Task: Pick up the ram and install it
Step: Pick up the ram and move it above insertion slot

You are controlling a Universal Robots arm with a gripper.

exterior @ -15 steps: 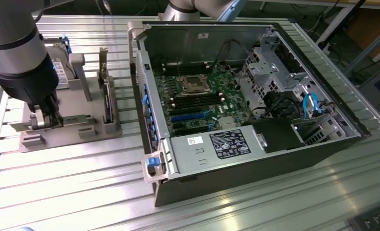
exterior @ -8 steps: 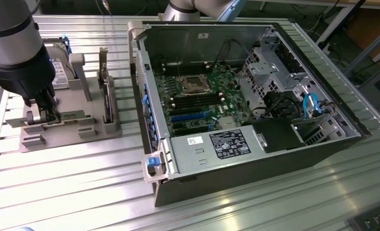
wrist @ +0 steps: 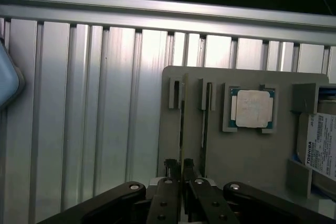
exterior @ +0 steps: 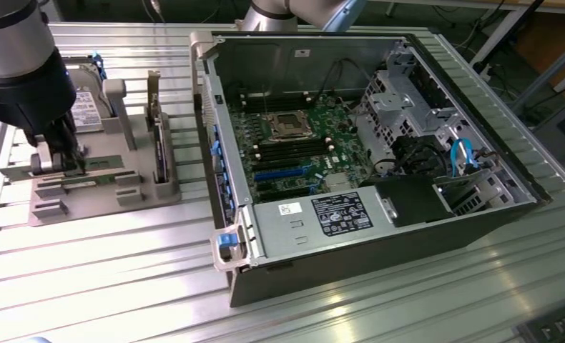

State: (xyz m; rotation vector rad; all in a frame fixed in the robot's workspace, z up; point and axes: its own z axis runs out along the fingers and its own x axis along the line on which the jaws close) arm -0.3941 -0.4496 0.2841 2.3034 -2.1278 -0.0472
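Read as a clock face, the exterior view has the flat grey plastic parts holder [exterior: 91,200] at nine o'clock and the open dark steel computer case [exterior: 359,264] from the centre out to three. The arm drops in from eleven o'clock, so its black two-fingered gripper [exterior: 59,166] stands over the holder's nine o'clock end.

The slim green circuit-board strip of ram [exterior: 101,170] hangs on edge above the holder's slots, running from nine towards three. From the wrist, the gripper [wrist: 181,165] has its jaws drawn almost together, with only the ram's thin top edge [wrist: 182,124] between them. It looks pinched, and the ram is lifted clear of the holder [wrist: 247,156].

Close neighbours on the holder:
- The square silver processor chip [wrist: 253,107] lies just beside the ram's slots.
- The silver hard drive with a white label [exterior: 87,107] lies at twelve o'clock of the gripper.
- The dark upright expansion card [exterior: 159,146] stands at the holder's three o'clock edge.

A narrow strip of ribbed aluminium table [exterior: 101,286] separates that edge from the case's rim. A wide open run of table spreads from six to eight o'clock. The green motherboard [exterior: 292,150] lies exposed inside the case walls.
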